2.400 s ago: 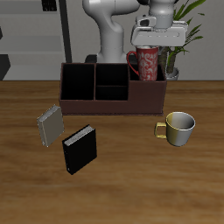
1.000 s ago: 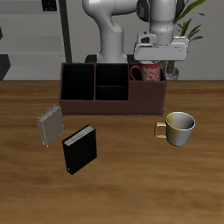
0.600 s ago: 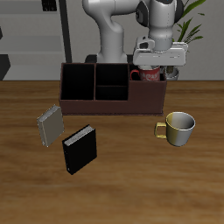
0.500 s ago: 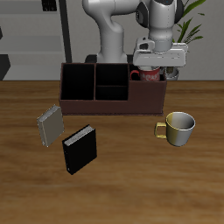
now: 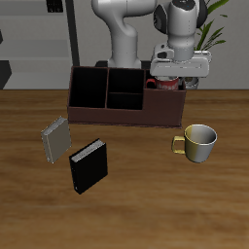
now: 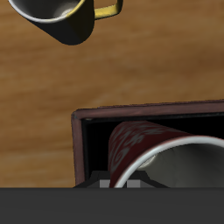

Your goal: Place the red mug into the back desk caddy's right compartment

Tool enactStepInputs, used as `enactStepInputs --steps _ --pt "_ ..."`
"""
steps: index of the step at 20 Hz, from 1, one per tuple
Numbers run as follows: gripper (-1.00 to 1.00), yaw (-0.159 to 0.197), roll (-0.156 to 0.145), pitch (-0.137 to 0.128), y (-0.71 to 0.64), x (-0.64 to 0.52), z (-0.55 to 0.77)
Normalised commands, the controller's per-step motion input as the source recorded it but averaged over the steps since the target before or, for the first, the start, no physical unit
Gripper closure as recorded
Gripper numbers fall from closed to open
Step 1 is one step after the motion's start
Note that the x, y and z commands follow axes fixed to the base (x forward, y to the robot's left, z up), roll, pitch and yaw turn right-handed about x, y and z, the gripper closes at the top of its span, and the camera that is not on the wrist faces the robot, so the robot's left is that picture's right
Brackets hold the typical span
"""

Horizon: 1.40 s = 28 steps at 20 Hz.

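Back desk caddy [image 5: 124, 98] first, as the biggest item: we note it lies long and low across the table [image 5: 136, 209], toward its back, so its wide undivided end, the right compartment [image 6: 87, 149], sits directly under the arm's reach.

Gripper [image 5: 181, 66] hangs just above that end section. We cannot tell from either view whether the jaws are parted or closed on anything; the wrist view shows only a dark strip of the hand.

Red mug [image 5: 165, 83] is down inside the right compartment, only its rim and upper body showing over the caddy wall. In the wrist view it appears tilted, its mouth turned toward the camera, close by the compartment wall. We judge placement essentially done, pending release.

Yellowish mug [image 5: 198, 141] stands apart on open table, nearer the front edge, clear of the work.

Black book [image 5: 88, 165] and grey book [image 5: 55, 140] lie well away, irrelevant here.
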Motion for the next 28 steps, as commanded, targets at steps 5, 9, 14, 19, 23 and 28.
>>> enactStepInputs --steps 5,9,14,19,23,28 --pt "-1.00 -0.028 -0.006 0.069 -0.01 0.11 -0.18" --pt "-1.00 -0.013 0.010 0.024 -0.01 0.01 -0.05" --pt "-1.00 -0.020 0.010 0.018 -0.02 -0.02 0.02" --pt "-1.00 -0.005 -0.003 0.003 0.02 -0.03 0.07" --pt "-1.00 0.006 -0.027 0.001 -0.10 -0.07 0.16" --pt "-1.00 0.049 -0.042 -0.016 -0.23 -0.17 0.29"
